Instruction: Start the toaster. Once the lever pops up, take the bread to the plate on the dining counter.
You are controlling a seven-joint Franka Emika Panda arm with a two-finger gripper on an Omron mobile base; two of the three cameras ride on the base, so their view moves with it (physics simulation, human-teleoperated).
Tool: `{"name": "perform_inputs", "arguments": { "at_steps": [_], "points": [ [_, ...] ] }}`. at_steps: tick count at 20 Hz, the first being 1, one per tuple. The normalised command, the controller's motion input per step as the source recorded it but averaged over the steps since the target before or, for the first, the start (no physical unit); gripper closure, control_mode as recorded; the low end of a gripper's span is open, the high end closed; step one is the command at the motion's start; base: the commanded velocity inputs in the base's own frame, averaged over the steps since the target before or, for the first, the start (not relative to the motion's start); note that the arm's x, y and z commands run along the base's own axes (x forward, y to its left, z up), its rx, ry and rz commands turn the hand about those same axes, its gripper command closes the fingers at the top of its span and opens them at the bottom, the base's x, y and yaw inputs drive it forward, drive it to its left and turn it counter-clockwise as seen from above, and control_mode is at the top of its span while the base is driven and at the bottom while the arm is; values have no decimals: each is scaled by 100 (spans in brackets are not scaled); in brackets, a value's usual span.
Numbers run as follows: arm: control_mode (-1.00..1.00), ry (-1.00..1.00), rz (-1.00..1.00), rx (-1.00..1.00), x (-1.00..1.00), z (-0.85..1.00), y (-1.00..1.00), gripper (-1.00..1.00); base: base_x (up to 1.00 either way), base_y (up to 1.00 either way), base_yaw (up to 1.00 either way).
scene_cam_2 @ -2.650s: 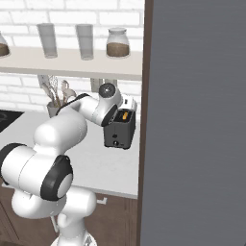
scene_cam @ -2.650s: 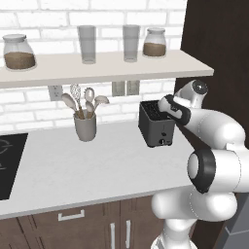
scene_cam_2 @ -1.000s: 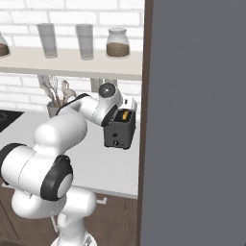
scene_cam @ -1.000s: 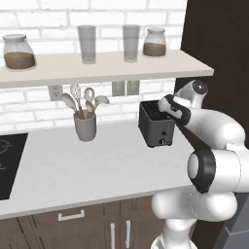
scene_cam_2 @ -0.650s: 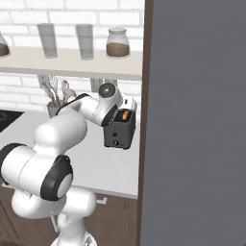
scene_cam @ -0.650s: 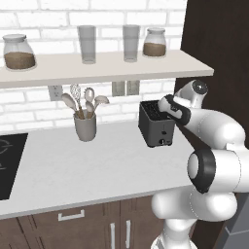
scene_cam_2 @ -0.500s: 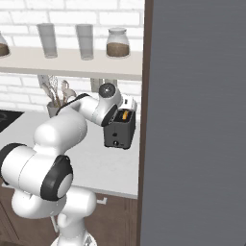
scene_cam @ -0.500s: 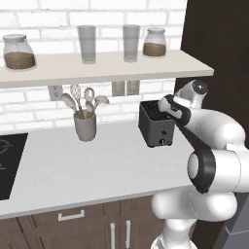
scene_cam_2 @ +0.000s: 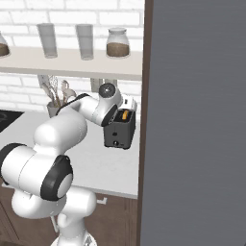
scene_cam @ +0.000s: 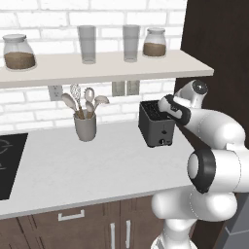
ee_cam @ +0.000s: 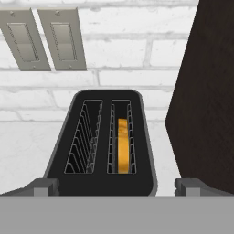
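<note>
— Bread, where is it?
— That orange-tan slice (ee_cam: 122, 145) sits low in one slot of the boxy dark grey toaster (ee_cam: 104, 146) on the white countertop (scene_cam: 73, 170).
— And how will it handle?
— Probably light, crumbly; pinch its top edge gently. The end effector (ee_cam: 116, 186) hovers above, spread wide, empty.

toaster (scene_cam: 156, 125) sits on the worktop (scene_cam: 87, 165) right of the utensil holder (scene_cam: 85, 127), bread (ee_cam: 122, 145) down in its right slot, shelf (scene_cam: 97, 68) above.

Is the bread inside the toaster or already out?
Inside. The bread sits down in the right-hand slot of the toaster; the left-hand slot beside it is empty.
</note>
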Motion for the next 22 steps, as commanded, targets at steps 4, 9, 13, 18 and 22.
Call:
{"name": "perform_inputs", "arguments": {
  "at_steps": [4,9,13,18,22],
  "points": [
    [-100,0,0,0,0,0,0,-100,0,0,0],
    [-100,0,0,0,0,0,0,-100,0,0,0],
    [-100,0,0,0,0,0,0,-100,0,0,0],
    [-100,0,0,0,0,0,0,-100,0,0,0],
    [-100,0,0,0,0,0,0,-100,0,0,0]
  ]
}}
